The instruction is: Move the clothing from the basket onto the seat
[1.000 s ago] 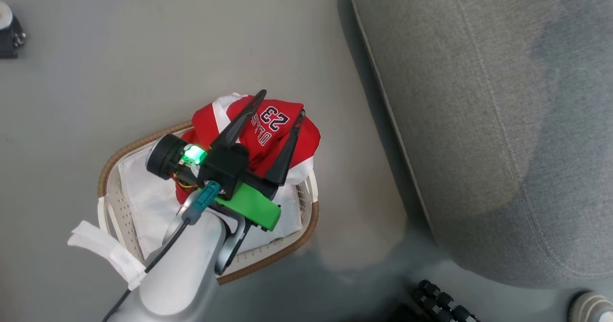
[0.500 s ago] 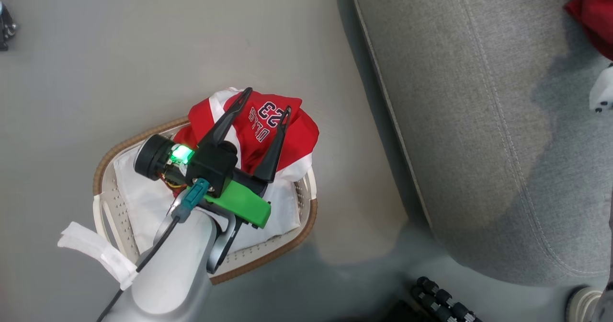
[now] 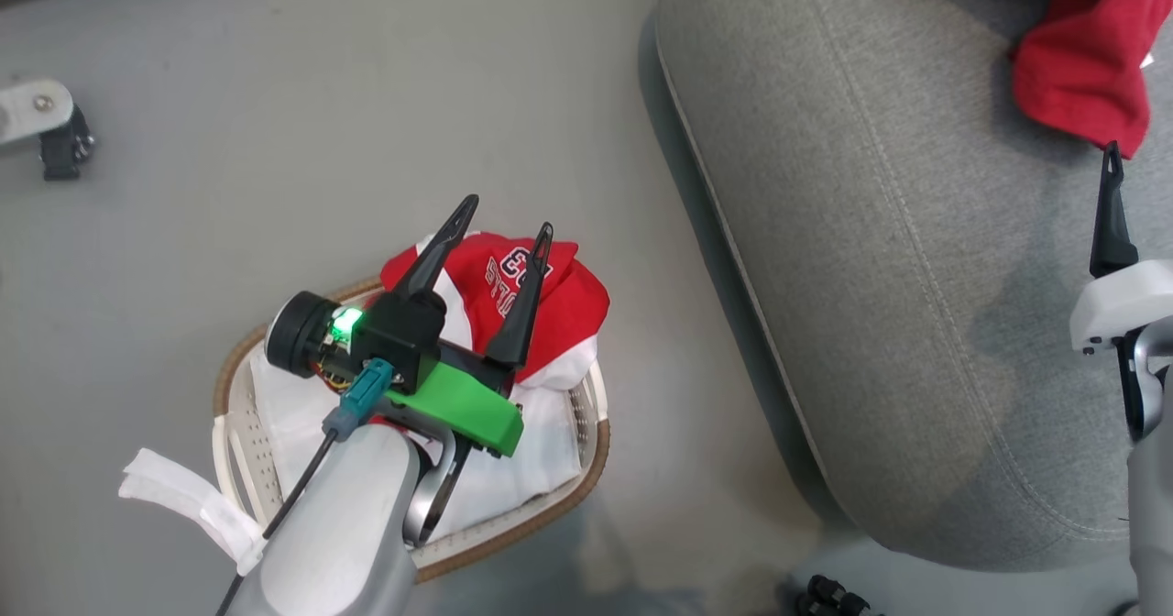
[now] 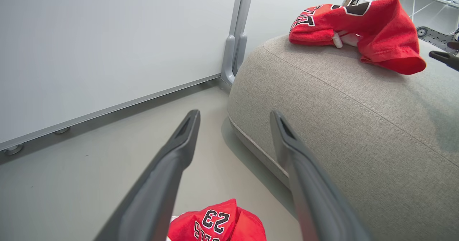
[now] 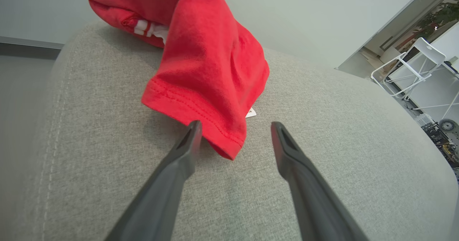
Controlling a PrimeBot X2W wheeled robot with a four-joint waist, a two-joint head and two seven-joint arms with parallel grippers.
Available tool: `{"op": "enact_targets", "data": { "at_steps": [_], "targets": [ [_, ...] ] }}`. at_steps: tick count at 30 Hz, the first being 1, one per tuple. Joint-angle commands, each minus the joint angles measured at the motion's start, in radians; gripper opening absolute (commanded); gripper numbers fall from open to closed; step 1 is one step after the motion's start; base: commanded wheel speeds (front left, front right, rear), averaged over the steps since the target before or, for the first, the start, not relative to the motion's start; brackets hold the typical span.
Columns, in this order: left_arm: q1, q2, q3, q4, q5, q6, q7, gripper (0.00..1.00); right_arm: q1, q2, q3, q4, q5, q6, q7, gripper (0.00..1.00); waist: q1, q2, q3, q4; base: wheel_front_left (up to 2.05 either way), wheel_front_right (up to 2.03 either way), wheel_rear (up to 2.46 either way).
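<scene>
One red garment point(image 3: 568, 297) with "23" on it lies heaped at the far end of the white, brown-rimmed basket point(image 3: 586, 469). My left gripper point(image 3: 509, 215) hovers open just above this garment point(image 4: 215, 223), fingers apart and holding nothing. A second red garment point(image 5: 208, 65) lies loose on the grey seat point(image 5: 322, 162), also seen at the seat's point(image 3: 898, 277) top right as a red heap point(image 3: 1081, 57). My right gripper point(image 5: 235, 124) stands open just short of its hem, holding nothing. One of its fingers point(image 3: 1112, 222) shows at the right edge.
The basket stands on grey floor left of the seat's rounded edge, with a white strip on my left arm showing beside it. A white wall panel with a grey post point(image 4: 235, 51) lies beyond. A castor foot point(image 3: 46, 130) sits far left, white folding chairs point(image 5: 416, 65) behind the seat.
The right gripper has opened and let the red garment go onto the seat. The head camera has shifted, bringing that garment and the right gripper into view. The left gripper stays open over the basket.
</scene>
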Motion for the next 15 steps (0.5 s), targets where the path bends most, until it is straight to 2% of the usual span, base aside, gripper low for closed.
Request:
{"op": "enact_targets", "data": {
  "at_steps": [1,8,15],
  "targets": [
    [0.016,-0.005,0.007,0.0,-0.003,-0.006,-0.001,1.0,0.018,-0.015,0.003,-0.009,0.009,-0.001,-0.002,1.0,0.0,0.0,-0.065,0.009,0.0,0.0,0.0],
    [0.053,-0.035,0.045,-0.004,-0.033,-0.006,-0.001,1.0,0.015,-0.056,0.038,-0.03,0.02,-0.001,-0.002,1.0,0.0,0.0,-0.182,0.05,0.0,0.0,0.0],
    [0.104,-0.051,0.117,-0.011,-0.061,-0.007,-0.001,1.0,-0.008,-0.033,0.087,-0.059,0.046,-0.001,-0.002,1.0,0.0,0.0,-0.283,0.091,0.0,0.0,0.0]
  ]
}}
